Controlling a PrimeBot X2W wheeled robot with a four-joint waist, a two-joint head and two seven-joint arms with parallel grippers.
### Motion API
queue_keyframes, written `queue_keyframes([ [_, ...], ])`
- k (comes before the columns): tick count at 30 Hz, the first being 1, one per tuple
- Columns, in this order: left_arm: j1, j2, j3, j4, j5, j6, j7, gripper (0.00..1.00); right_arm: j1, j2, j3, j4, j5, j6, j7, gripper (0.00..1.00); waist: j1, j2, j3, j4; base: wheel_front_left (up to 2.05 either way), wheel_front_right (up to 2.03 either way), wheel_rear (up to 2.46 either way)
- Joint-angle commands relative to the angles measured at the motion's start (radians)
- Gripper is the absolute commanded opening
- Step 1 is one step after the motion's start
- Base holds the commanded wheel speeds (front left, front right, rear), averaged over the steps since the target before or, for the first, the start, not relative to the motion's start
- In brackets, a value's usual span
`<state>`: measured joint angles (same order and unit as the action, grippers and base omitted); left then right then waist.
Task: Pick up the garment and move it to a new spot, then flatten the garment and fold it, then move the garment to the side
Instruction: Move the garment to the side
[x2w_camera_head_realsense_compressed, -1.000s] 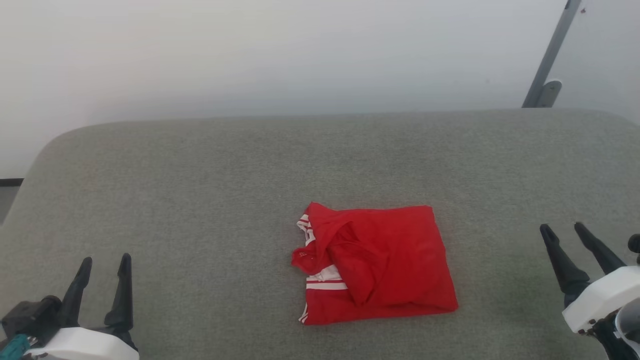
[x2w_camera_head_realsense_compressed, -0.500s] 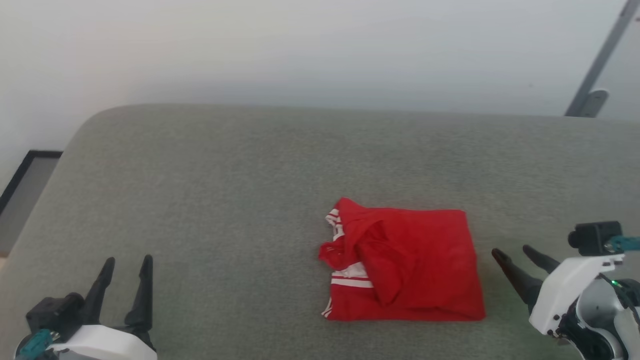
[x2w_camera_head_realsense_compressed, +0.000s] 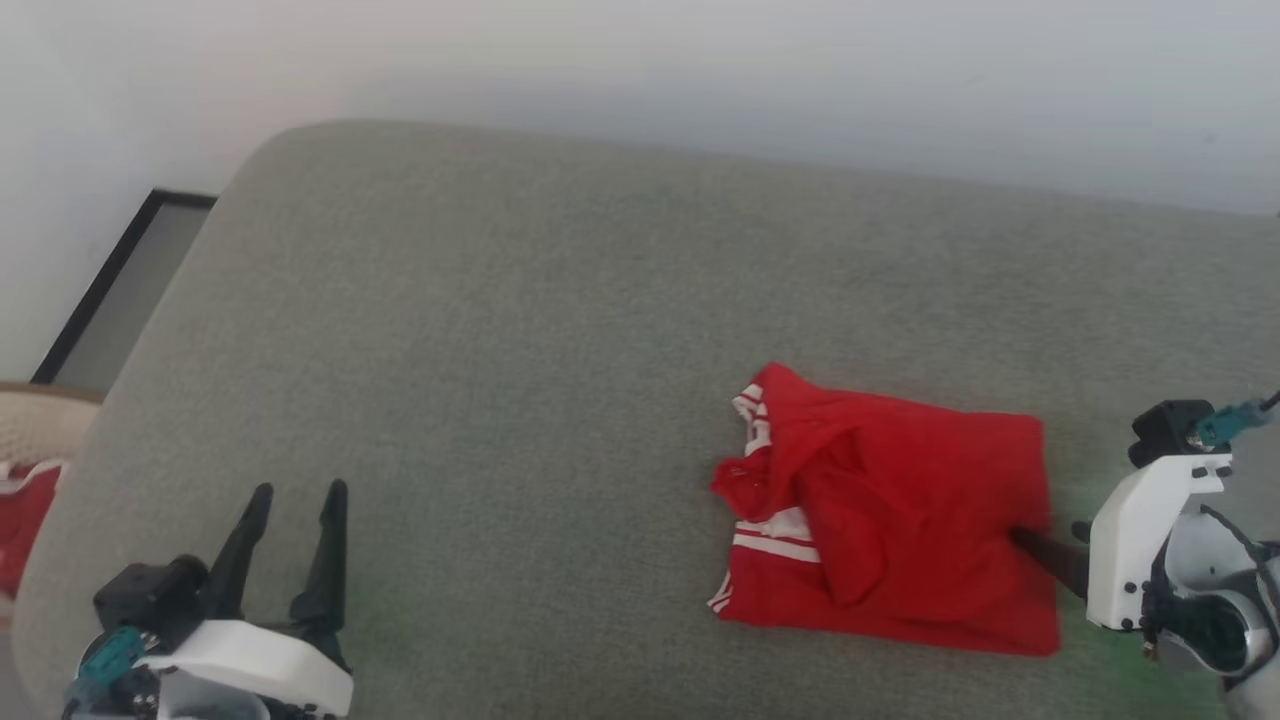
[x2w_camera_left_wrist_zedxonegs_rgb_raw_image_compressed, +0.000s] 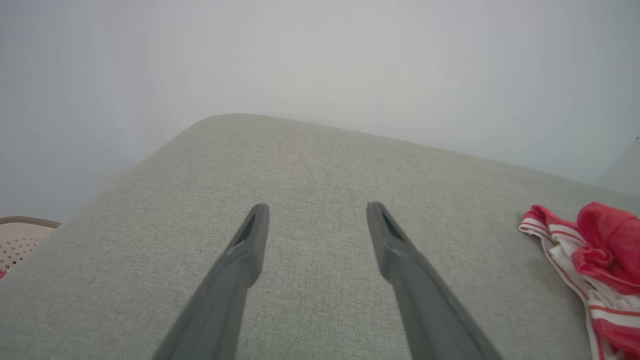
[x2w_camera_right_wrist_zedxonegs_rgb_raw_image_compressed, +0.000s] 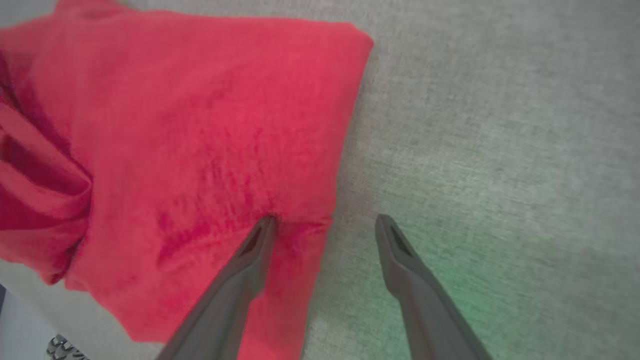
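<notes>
We've got our right fingers spread astride the right edge of the garment, left fingers spread above wide open worktop

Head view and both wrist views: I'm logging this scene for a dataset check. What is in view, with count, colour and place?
garment: one, red with white striped trim, folded, on the worktop right of centre
worktop: one, grey fabric, under the garment
wall: one, white, behind the worktop
basket: one, beige, past the worktop's left end
red cloth: one, red, in the basket
floor: one, grey with dark skirting, far left
left gripper: one, dark fingers, open, over bare worktop
right gripper: one, dark fingers, open, astride the garment's edge
</notes>
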<state>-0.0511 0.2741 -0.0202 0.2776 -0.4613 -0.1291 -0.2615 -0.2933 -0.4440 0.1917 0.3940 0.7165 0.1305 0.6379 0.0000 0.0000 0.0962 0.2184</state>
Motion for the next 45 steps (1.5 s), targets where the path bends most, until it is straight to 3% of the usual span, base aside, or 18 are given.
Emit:
queue_keyframes([
  [1,-0.020,-0.007,-0.006,0.000,0.001,-0.001,-0.004,1.00,-0.019,0.016,-0.015,0.023,-0.011,0.000,0.045,1.00,0.0000,0.0000,0.030,0.029,0.00,0.00,0.00],
  [7,-0.041,-0.015,-0.014,0.007,0.000,-0.001,-0.004,1.00,-0.030,0.072,-0.027,0.050,-0.037,0.001,0.169,1.00,0.0000,0.0000,0.057,0.049,0.00,0.00,0.00],
  [8,-0.042,-0.017,-0.013,0.008,0.000,-0.001,-0.004,1.00,-0.032,0.080,-0.031,0.041,-0.039,0.001,0.168,0.33,0.0000,0.0000,0.060,0.050,0.00,0.00,0.00],
  [9,-0.045,-0.018,-0.013,0.009,0.000,-0.001,-0.004,1.00,-0.033,0.085,-0.034,0.032,-0.040,0.001,0.171,0.00,0.0000,0.0000,0.062,0.050,0.00,0.00,0.00],
  [17,-0.061,-0.014,-0.016,0.005,0.001,-0.001,-0.004,1.00,-0.051,0.067,-0.077,-0.020,-0.065,0.000,0.141,0.00,0.0000,0.0000,0.069,0.024,0.00,0.00,0.00],
  [30,-0.143,0.002,-0.065,-0.022,0.009,-0.001,-0.004,1.00,-0.159,-0.023,-0.203,-0.073,-0.141,0.000,0.153,0.00,0.0000,0.0000,0.136,-0.100,0.00,0.00,0.00],
  [45,-0.329,0.043,-0.201,-0.034,0.011,-0.001,-0.004,1.00,-0.370,-0.164,-0.254,0.017,-0.227,0.000,0.058,0.00,0.0000,0.0000,0.255,-0.270,0.00,0.00,0.00],
])
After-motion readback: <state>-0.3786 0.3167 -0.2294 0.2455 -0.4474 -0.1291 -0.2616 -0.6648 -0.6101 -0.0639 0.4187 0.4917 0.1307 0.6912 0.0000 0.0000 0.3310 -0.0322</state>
